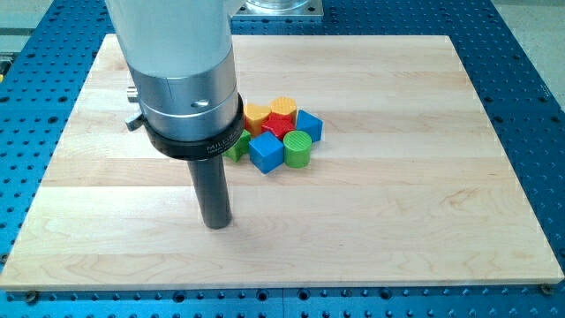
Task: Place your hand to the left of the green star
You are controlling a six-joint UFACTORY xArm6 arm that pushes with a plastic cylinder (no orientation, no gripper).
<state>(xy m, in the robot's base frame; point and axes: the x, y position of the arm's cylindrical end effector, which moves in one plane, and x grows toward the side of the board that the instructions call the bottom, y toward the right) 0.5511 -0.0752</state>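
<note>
A cluster of blocks on a wooden board: blue cube, green cylinder, red block, two yellow blocks, and a second blue block, packed touching.

My desk is pale wood with light grain stripes, on a blue perforated base. I see a blue cube, another blue block, a green cylinder, a red block, two yellow-orange blocks, and a sliver of green star. My tip is dark grey under a silver collar.
</note>
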